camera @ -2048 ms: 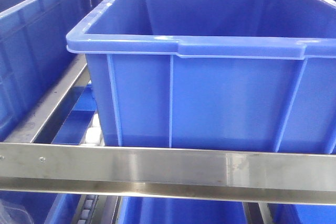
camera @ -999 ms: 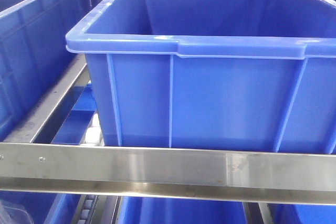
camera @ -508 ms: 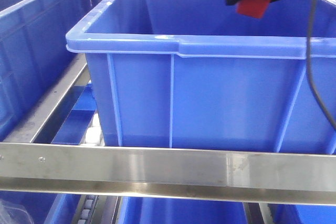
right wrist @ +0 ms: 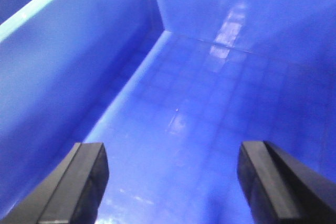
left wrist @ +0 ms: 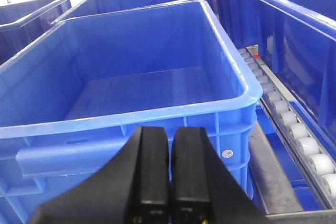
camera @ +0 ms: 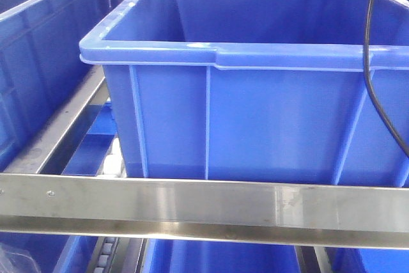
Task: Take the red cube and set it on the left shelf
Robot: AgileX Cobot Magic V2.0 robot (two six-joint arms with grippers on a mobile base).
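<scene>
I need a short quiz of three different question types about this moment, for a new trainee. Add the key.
1. True or false: the right gripper is open, with nothing between its fingers.
2. The left gripper is: A) wide open, B) shut with the fingers together, C) shut on a blue cube.
3. Fill in: in the front view, the right gripper hangs above the big blue crate, which stands on the ____ shelf rail.

Key
1. True; only the crate floor shows between them, and the red cube is not seen in any view.
2. B.
3. Steel.
</scene>
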